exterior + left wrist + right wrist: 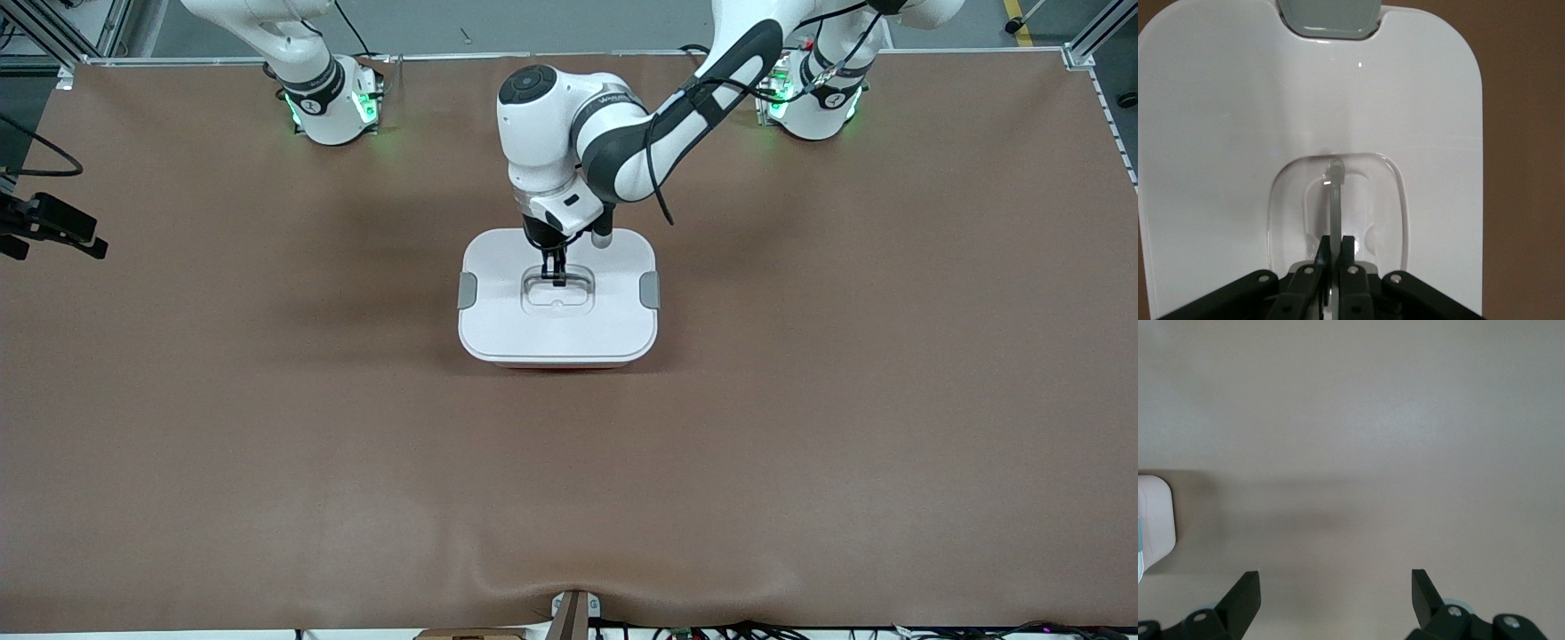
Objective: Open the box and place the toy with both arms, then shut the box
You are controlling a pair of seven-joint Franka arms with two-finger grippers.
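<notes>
Front view: the box (558, 298) sits mid-frame on the brown table (267, 427), lid on. The left tool (557, 274) reaches into the lid's recess.

Left wrist view: the left tool (1336, 248) is pinched tight on the clear handle (1337, 200).

Right wrist view: the right tool (1336, 585) waits with fingers spread wide, holding nothing, over bare table; the box's corner (1155, 520) shows at the frame's left edge.

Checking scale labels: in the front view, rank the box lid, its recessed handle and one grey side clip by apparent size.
1. box lid
2. recessed handle
3. grey side clip, which looks alike in size to the other clip
</notes>
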